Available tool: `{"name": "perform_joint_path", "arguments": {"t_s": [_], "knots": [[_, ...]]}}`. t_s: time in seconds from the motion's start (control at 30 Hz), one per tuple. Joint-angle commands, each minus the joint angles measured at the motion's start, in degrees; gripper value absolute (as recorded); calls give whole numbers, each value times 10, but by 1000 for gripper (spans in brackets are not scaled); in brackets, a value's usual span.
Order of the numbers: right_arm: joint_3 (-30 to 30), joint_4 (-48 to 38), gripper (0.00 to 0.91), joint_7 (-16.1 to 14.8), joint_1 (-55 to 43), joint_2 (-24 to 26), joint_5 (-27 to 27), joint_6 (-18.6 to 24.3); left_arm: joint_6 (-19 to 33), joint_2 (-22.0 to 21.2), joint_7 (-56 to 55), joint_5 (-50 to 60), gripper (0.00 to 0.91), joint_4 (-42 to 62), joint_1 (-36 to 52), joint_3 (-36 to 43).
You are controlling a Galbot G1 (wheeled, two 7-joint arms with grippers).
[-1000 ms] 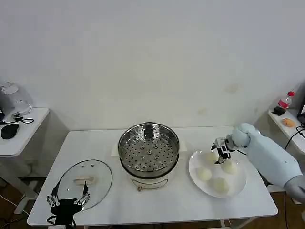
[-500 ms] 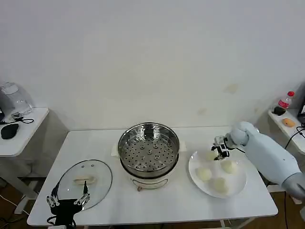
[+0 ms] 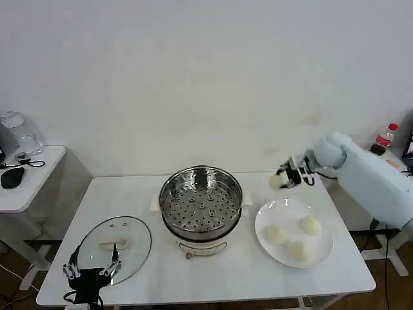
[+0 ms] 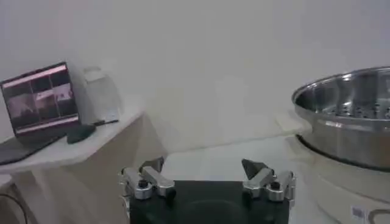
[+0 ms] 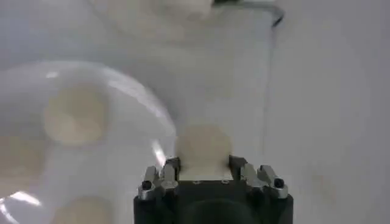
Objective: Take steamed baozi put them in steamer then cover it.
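The right pincer (image 3: 284, 179) is up in the air above the far edge of the white plate (image 3: 266, 236), between the plate and the steamer (image 3: 201, 201), with its fingers closed around one steamed baozi (image 3: 277, 181). In the right wrist view that bun (image 5: 203, 148) sits snug between the two fingers (image 5: 169, 167), which are parted only as wide as the bun itself and touch it on both sides.

Three more baozi lie on the plate: one toward the steamer side (image 3: 277, 235), one toward the far right (image 3: 310, 225) and one nearest the table's front edge (image 3: 298, 250). They sit apart from one another.

The steamer stands in the middle of the white table (image 3: 232, 278), uncovered, its perforated tray (image 3: 201, 210) bare. The glass lid (image 3: 115, 248) lies flat on the table to the steamer's left, handle up.

The left pincer (image 3: 91, 272) is held well up at the table's front left corner, fingers spread wide and holding nothing.
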State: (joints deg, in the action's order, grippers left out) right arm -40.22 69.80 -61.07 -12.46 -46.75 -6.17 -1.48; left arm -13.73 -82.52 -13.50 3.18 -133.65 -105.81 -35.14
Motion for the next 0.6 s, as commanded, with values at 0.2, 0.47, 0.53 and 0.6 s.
{"name": "perform_joint_path", "arguments": {"t_s": [0.2,0.47,0.53,0.6], "knots": [[-130,50,554,3,-185,-66,107,1,2,0,-2,-1,907,-1,0,-1],[-214,72,554,27,-181,-143,121,35,1,2,-2,0,907,1,3,-5],[-229,68,554,28,-175,-159,113,49,0,1,-2,1,907,-1,6,-5],[-245,56,554,32,-170,-176,98,63,-1,-1,-1,0,907,-4,10,-6]]}}
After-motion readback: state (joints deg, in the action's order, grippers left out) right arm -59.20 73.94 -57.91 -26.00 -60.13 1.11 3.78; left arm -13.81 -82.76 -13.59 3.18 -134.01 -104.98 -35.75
